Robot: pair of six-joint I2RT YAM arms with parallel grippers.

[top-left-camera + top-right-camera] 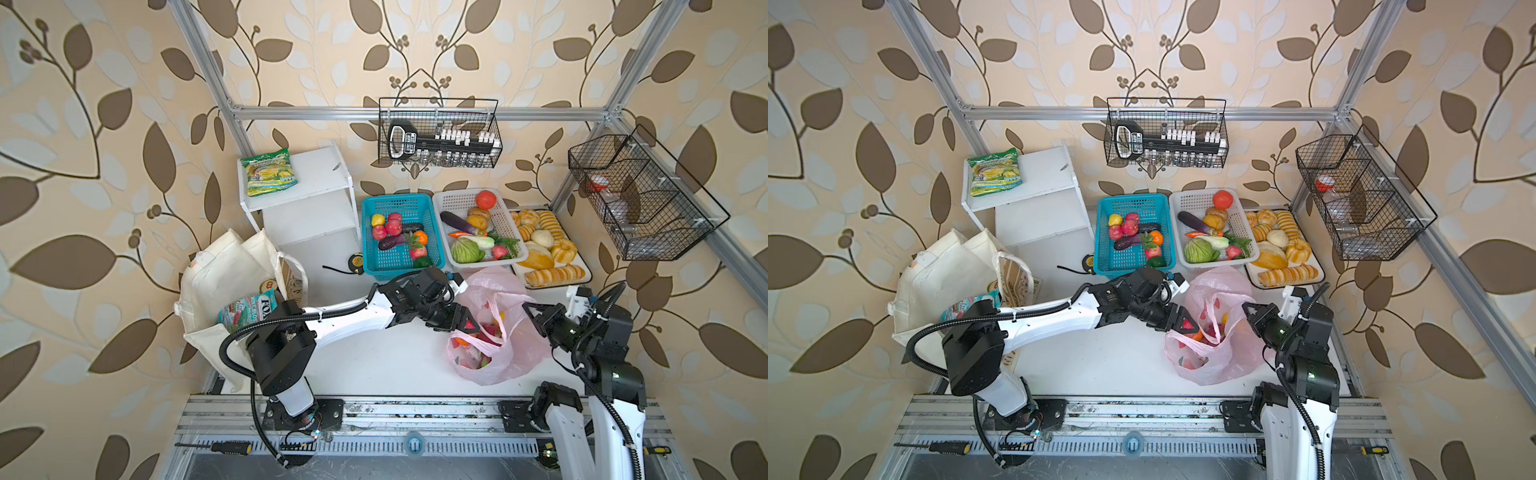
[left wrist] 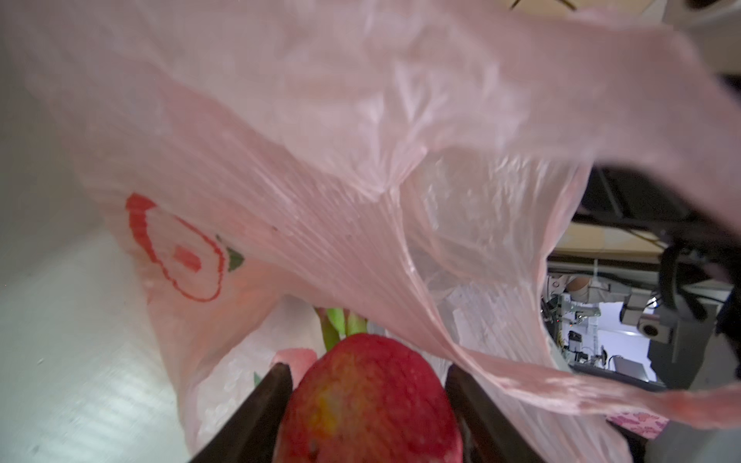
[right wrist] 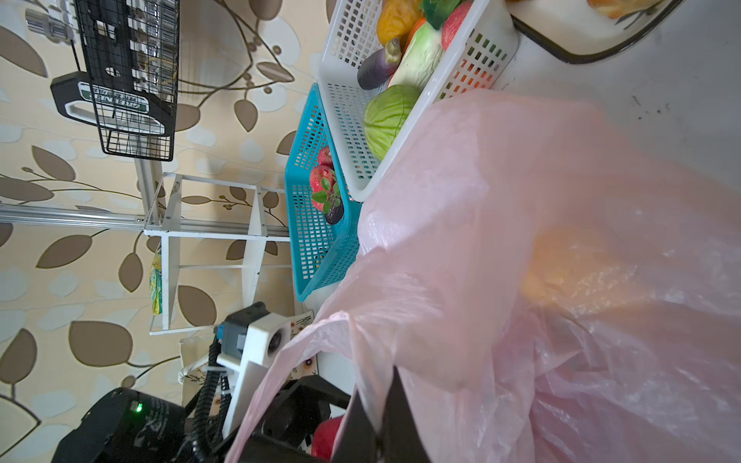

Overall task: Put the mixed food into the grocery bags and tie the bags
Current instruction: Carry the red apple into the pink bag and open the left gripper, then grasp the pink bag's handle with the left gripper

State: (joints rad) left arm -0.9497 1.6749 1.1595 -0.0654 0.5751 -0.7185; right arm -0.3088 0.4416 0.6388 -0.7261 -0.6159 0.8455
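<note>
Beige wallpaper (image 1: pixel 104 208) with brown leaf sprigs on every side; a silver aluminium frame (image 1: pixel 374 113) crosses it, carrying a black wire basket (image 1: pixel 439 133); a second wire basket (image 1: pixel 640 199) hangs rightward; a white shelf unit (image 1: pixel 307 174) stands on the white tabletop (image 1: pixel 374 361); soft, even light.

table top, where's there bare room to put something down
Widest bare patch: the front of the table, between the canvas tote and the pink plastic bag. Also the white shelf's top beside the green-yellow snack packet. Crowded at the back right: blue basket, white basket and bread tray sit side by side, the bag in front.
</note>
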